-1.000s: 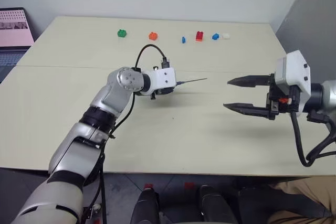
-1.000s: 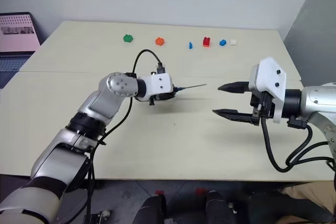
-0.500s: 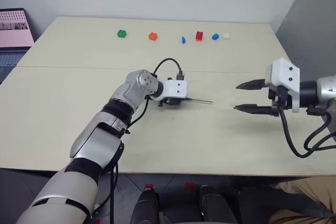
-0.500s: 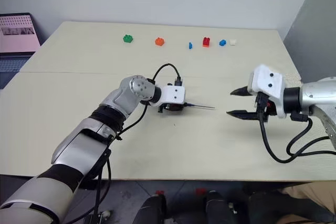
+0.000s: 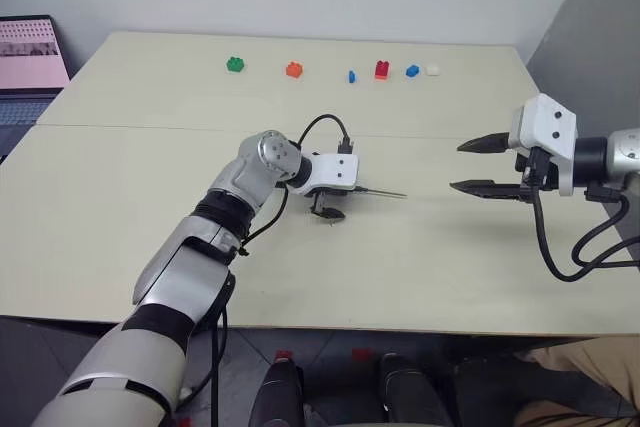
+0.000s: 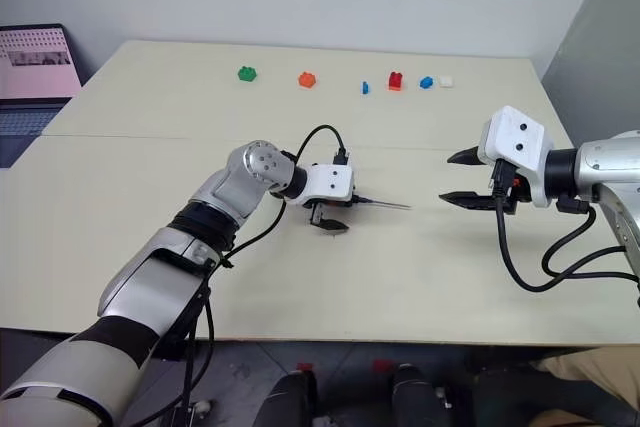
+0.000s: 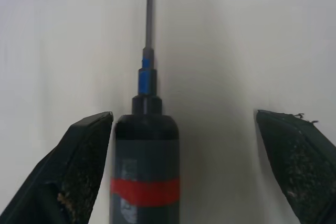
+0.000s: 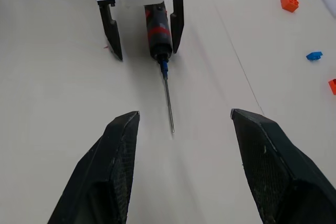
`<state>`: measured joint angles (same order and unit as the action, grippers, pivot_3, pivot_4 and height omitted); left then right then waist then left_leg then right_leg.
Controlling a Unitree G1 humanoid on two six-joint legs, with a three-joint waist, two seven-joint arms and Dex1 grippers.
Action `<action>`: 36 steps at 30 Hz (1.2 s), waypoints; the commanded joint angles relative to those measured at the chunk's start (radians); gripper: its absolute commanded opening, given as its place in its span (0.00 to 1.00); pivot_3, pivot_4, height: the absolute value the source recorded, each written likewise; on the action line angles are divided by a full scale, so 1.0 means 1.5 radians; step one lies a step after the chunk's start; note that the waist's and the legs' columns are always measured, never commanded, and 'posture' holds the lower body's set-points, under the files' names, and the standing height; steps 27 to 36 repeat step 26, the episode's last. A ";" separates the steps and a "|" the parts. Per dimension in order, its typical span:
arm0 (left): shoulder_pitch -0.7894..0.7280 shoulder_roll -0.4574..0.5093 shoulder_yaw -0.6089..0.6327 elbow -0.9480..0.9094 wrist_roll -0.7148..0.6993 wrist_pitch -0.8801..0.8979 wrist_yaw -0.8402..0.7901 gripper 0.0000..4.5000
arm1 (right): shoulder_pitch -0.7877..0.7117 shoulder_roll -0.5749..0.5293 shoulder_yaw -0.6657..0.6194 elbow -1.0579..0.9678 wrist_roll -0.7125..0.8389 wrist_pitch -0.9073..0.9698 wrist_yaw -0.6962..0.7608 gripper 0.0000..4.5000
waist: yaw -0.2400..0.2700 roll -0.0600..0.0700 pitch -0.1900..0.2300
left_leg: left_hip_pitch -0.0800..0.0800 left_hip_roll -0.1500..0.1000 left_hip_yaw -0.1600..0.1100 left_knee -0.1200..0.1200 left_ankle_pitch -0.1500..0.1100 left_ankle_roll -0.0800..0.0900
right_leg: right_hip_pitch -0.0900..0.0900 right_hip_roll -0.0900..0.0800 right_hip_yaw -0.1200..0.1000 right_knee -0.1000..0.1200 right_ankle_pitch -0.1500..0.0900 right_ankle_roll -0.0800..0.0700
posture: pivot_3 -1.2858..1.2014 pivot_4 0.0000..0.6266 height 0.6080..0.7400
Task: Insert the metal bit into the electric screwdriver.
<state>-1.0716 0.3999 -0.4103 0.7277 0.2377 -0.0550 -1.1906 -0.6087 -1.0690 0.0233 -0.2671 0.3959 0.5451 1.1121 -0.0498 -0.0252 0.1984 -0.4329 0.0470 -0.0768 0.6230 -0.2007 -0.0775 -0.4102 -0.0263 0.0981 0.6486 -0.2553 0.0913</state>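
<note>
Fingers of the left gripper (image 7: pixel 184 171) stand spread wide on either side of the screwdriver (image 7: pixel 147 166), one finger just beside its body, the other well apart; nothing is pinched. The screwdriver lies on the table (image 5: pixel 150 157), black body with a red band, blue tip pointing toward the right gripper (image 5: pixel 484 165). From that tip the bit (image 8: pixel 168 104) runs straight out, apparently seated already, its far end resting on or just above the tabletop.

The right gripper hangs well apart, over the table, its fingers parted and empty, aimed back at the bit's free end.

Judging by looks, the screwdriver is light, rigid and round, so it could roll; the best hold is across the thick body near the red band. The bit is stiff but needle-thin and slippery, and a sideways knock could pull it out, so any pinch belongs close to the blue tip.
</note>
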 commanded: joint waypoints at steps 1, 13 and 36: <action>-0.008 0.039 0.102 -0.124 -0.073 0.093 0.013 0.99 | 0.006 0.009 -0.039 -0.010 0.003 -0.015 -0.012 0.65 | 0.000 0.000 0.000 | 0.000 0.000 0.000 0.000 0.000 0.000 | 0.000 0.000 0.000 0.000 0.000 0.000 | 0.52 0.24 1.00; 0.271 0.315 0.322 -0.446 -0.217 0.358 -0.020 0.99 | 0.140 0.036 -0.133 -0.044 0.012 -0.033 -0.058 0.65 | -0.009 0.000 0.000 | 0.002 0.000 0.000 0.002 0.000 0.000 | 0.001 0.000 0.000 0.006 0.000 -0.001 | 0.52 0.24 1.00; 0.459 0.400 0.454 -0.478 -0.318 0.408 0.013 0.99 | 0.169 0.038 -0.151 -0.024 0.012 -0.046 -0.055 0.65 | -0.001 -0.001 0.000 | 0.006 0.001 0.000 0.004 0.000 0.000 | 0.003 0.000 0.000 0.008 -0.002 -0.005 | 0.52 0.24 1.00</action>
